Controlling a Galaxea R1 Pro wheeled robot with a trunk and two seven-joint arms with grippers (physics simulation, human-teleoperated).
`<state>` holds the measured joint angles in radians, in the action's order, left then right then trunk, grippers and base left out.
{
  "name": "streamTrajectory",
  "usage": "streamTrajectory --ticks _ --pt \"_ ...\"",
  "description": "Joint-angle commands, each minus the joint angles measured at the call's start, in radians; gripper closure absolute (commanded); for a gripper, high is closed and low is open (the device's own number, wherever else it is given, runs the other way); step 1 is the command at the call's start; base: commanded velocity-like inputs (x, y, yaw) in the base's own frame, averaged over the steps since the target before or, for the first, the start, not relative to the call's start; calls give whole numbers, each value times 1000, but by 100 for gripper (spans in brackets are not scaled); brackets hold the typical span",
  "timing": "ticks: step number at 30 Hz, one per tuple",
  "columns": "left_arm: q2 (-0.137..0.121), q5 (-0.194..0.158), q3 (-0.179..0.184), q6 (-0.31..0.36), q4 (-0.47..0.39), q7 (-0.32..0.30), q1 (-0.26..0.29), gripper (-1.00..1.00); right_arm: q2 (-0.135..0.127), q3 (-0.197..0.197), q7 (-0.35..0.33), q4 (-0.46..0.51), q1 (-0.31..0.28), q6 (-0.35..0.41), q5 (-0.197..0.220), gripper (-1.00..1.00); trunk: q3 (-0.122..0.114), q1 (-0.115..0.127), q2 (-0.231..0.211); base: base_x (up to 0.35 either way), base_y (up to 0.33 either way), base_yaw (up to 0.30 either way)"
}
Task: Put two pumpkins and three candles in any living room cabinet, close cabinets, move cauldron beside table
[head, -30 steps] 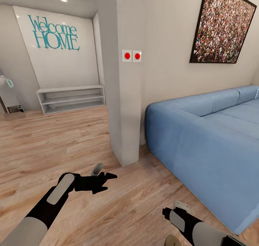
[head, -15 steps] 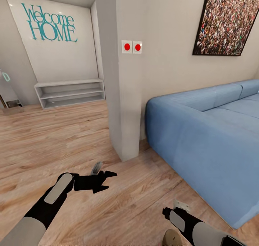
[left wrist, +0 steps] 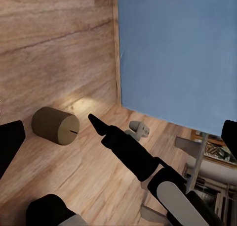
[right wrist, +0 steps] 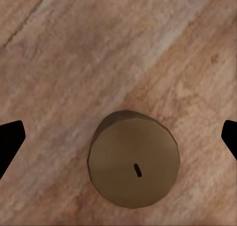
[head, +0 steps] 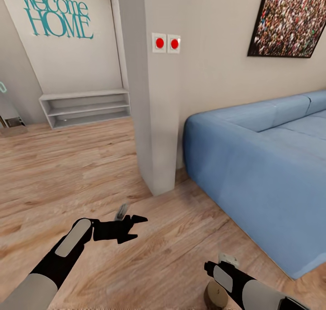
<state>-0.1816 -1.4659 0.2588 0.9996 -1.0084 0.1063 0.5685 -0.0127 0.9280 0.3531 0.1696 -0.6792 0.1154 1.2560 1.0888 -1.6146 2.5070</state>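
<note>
Head view: short tan-beige cylinder candle point(head: 216, 295) on the wood-plank floor point(head: 68, 174), under the right arm.

Head view: the left gripper point(head: 131, 227) hangs out over the floor with black fingers spread and nothing between them; the big blue fabric sofa point(head: 262, 165) lies to the right, well clear.
Left wrist view: the candle point(left wrist: 56, 125) stands upright on the planks near the sofa's edge, the right gripper point(left wrist: 96, 122) just beside it.
Right wrist view: looking straight down on the candle point(right wrist: 133, 165), wick slit point(right wrist: 138, 170) centred; the right gripper's point(right wrist: 118, 142) dark fingertips point(right wrist: 10, 139) sit wide apart either side, empty.
Likely light, stiff and a little slick (wax, judging by looks), so it is best pinched across the round side wall, low down.
</note>
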Motion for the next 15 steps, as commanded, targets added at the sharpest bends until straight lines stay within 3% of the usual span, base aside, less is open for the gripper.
streamTrajectory --ticks 1,7,15 --pt "-1 -12 2 1 -1 8 1 -100 -1 6 7 4 0 6 2 -100 5 0 1 0 0 0" --pt "-3 -11 3 1 4 -71 1 -100 -1 6 7 3 -1 -18 2 -100 28 -3 2 0 0 0" --pt "-16 -10 11 1 8 -87 1 -100 0 6 7 3 -1 -37 2 -100 59 -6 4 0 0 0"
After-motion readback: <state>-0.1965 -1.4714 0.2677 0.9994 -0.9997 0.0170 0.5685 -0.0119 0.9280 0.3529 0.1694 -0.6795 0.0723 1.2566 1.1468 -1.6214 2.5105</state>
